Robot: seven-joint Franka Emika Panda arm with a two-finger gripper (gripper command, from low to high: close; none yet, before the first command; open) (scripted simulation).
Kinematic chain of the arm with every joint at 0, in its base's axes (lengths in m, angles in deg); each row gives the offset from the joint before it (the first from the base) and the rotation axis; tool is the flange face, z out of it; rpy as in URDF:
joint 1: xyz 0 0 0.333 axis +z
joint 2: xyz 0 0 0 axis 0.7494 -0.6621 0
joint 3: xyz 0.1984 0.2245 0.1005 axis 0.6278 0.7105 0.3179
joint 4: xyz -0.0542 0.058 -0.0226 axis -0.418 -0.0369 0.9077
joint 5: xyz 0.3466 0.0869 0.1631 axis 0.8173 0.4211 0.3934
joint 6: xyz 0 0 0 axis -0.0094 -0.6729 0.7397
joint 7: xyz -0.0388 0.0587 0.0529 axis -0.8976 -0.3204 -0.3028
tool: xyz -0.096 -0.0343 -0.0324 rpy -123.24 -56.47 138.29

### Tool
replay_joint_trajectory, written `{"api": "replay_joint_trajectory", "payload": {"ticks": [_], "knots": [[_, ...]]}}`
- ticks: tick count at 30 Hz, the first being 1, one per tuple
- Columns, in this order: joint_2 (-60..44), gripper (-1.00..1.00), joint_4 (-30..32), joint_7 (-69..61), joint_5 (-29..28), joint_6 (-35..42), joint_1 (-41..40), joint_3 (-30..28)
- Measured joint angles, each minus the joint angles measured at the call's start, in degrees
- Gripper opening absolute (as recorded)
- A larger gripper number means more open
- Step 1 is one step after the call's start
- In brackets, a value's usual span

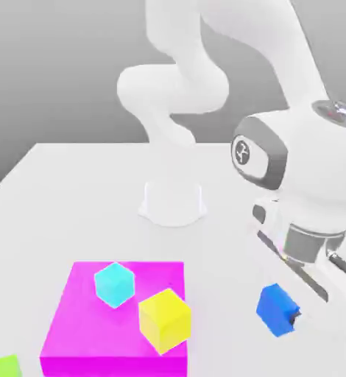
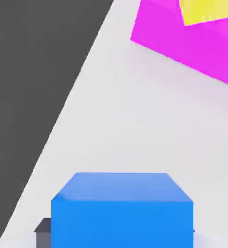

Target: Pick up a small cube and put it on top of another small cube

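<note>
- The gripper (image 1: 292,318) is low at the exterior view's right, and the blue cube (image 1: 276,309) sits right at its fingertips. A dark finger (image 1: 297,315) touches the cube's side, and another dark pad (image 2: 43,227) peeks out beside the cube in the hand view, so it reads as pinching the blue cube.
- Whether the cube is off the worktop (image 1: 80,184) or resting on it, I cannot tell. It looks tilted.
- The blue cube is well apart from the magenta block (image 1: 80,324), off to its right in the exterior view, over bare worktop.
- Risk one: the hold looks near an edge instead of square on the faces. The cube could twist or slip out during the carry.
- Risk two: the cyan cube (image 1: 114,284) and yellow cube (image 1: 164,319) stand close together on the magenta block, both turned at angles. Coming in low could knock one off or shove both.
- Risk three: a tilted blue cube set on a small flat top may slide off.
- Surfaces: every cube is plain, matte and sharp-edged, with no texture. The magenta block is a broad flat slab, and a green block (image 1: 1,366) sits just beside its near corner.
- The arm (image 1: 294,162) is smooth glossy white with a grey joint ring; its round base (image 1: 172,202) stands beyond the magenta block.
</note>
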Motion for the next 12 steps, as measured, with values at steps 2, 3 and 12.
{"api": "replay_joint_trajectory", "payload": {"ticks": [2, 3, 12], "knots": [[3.3, -1.0, 1.1, 3.9, 2.9, 1.4, -2.5, -1.8], [5.0, -1.0, 1.7, 5.8, 4.6, 2.1, -4.4, -2.7], [4.9, 1.0, 5.5, 16.1, 9.3, -3.5, -10.6, -4.6]]}}
